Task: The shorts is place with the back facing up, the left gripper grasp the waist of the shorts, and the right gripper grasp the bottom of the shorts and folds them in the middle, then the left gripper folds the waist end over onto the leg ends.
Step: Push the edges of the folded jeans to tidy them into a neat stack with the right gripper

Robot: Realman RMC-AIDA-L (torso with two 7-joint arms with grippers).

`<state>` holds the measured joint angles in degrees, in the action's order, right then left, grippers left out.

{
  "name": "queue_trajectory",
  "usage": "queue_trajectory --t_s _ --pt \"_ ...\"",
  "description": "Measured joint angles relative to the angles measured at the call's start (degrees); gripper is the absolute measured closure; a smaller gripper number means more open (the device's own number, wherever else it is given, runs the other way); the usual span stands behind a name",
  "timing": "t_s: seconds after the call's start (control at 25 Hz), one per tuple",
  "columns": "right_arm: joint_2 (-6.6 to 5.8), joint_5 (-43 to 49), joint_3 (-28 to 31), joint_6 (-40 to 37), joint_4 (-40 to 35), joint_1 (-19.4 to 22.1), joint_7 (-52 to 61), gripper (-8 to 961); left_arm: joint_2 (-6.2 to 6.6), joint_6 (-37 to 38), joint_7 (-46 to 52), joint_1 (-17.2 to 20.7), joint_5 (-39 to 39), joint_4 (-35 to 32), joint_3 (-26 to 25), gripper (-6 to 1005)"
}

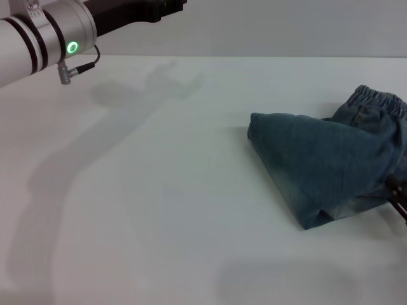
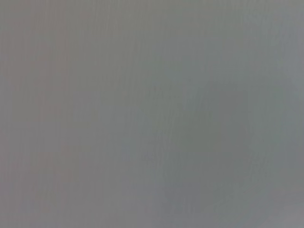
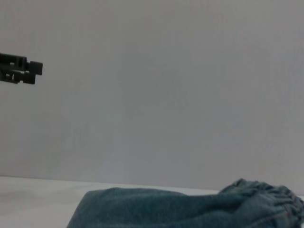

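Your shorts (image 1: 327, 168) lie folded at the table's (image 1: 159, 190) right side, waist (image 1: 375, 101) at the far right. Your left gripper (image 1: 166, 6) hangs high at the far left, well apart; its fingers can't be read. The right gripper (image 1: 397, 197) sits beside the hem, its grip unclear.

Faded blue denim shorts (image 1: 324, 168)

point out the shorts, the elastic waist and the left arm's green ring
shorts (image 1: 324, 168), head view, middle of the folded denim
waist (image 1: 379, 100), head view, puckered elastic band
green ring (image 1: 72, 47), head view, glowing light on the left arm
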<state>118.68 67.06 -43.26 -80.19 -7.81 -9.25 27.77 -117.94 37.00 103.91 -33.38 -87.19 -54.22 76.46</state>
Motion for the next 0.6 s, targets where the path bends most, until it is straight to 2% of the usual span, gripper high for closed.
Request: queue_trajectory --t_s 0.6 --pt "0.14 3.65 -0.10 6.29 1.46 -7.53 0.77 376 -0.09 -0.04 0.21 0.70 0.06 -0.80 -0.39 188"
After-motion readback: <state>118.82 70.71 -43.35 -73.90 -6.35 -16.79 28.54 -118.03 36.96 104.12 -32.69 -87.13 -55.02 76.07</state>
